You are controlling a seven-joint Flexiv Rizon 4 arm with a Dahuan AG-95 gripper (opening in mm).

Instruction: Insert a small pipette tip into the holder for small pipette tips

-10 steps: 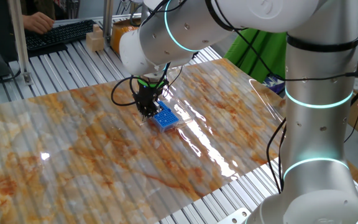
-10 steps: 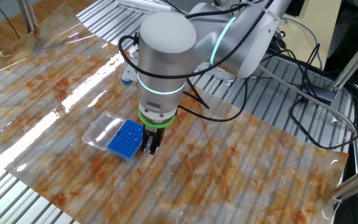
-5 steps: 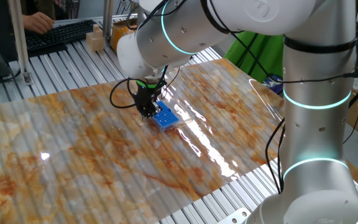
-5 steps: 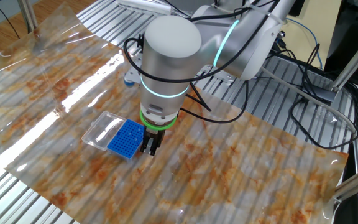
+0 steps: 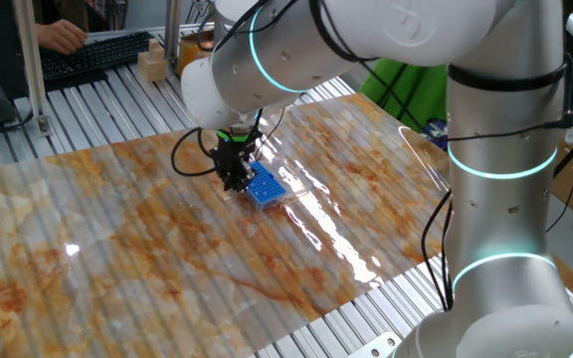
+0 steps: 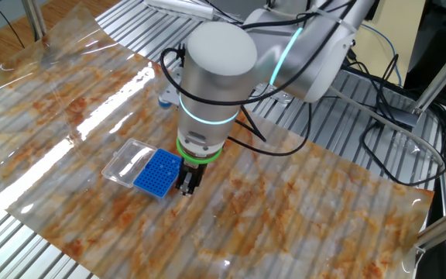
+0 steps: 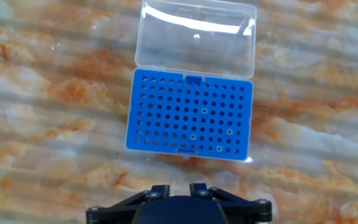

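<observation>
tool (image 6: pixel 186 186) beside blue holder (image 7: pixel 190 114)

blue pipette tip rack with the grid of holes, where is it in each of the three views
One fixed view: the small blue plastic rack sits centre-left, just right of the gripper.
The other fixed view: lower left of centre, left of the gripper.
Hand view: centre.
Shared landmark: its clear hinged lid lying open beside it.

White-grey arm (image 5: pixel 495 169) showing glowing cyan joint rings, green collar above black gripper (image 6: pixel 186 184), black cables looping alongside.
</observation>
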